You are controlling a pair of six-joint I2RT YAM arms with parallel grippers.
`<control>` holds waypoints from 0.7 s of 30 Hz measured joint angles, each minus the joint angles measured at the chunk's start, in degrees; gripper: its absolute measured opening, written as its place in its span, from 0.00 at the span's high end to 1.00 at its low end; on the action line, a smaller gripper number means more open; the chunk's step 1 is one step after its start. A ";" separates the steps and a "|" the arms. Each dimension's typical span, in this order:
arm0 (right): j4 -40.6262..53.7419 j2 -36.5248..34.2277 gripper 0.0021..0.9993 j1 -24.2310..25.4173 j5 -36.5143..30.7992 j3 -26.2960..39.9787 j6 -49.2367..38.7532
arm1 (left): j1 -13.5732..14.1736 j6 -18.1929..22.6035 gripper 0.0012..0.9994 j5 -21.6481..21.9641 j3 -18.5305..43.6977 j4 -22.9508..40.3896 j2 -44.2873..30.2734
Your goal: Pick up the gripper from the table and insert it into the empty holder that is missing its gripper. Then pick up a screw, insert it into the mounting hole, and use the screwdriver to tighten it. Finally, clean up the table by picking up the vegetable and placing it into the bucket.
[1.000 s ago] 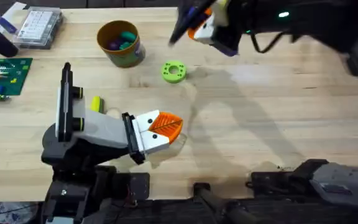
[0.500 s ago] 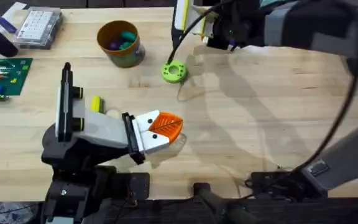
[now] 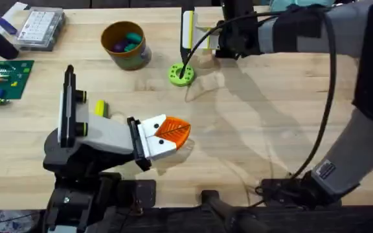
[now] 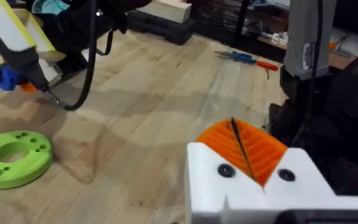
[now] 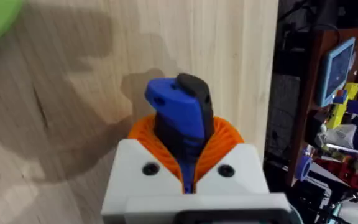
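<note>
The holder [image 3: 89,133] lies at the front left on its black stand. The orange leaf-shaped gripper [image 3: 171,131] sits in its end, and in the left wrist view its pads [image 4: 241,146] meet along a thin dark seam. My right gripper [image 3: 201,35] has reached across to the back middle and is shut on the blue screwdriver [image 5: 178,115]. The screwdriver's blue end [image 4: 5,78] and dark tip point down at bare wood beside the lime-green ring [image 3: 181,74]. The mustard bucket [image 3: 133,57] stands to the ring's left with purple and green vegetable pieces [image 3: 125,43] inside. The screw is out of view.
A clear parts box [image 3: 41,27] and a green circuit board [image 3: 4,79] lie at the far left. Pliers [image 4: 244,57] rest far off on the right. A black cable [image 3: 332,97] trails from the right arm. Bare wood spans the middle and right.
The right arm moved toward the front and lowered. It carried the screwdriver from the back edge to just over bare wood beside the lime-green ring. The holder and bucket stayed put.
</note>
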State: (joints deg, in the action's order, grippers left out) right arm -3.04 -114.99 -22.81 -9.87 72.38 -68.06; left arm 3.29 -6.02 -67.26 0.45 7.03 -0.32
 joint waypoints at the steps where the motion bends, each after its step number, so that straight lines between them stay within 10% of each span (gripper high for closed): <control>1: -0.07 -0.47 0.95 0.02 -0.06 0.13 -0.27 | 0.00 0.00 0.99 0.00 0.00 0.00 0.00; 21: 0.34 -2.24 0.96 0.07 -0.83 0.72 -1.43 | 0.00 0.00 0.99 0.00 0.00 0.00 0.00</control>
State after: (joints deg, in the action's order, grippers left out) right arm -2.70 -117.23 -22.74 -10.70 73.10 -69.49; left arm 3.29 -6.02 -67.26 0.45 7.03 -0.32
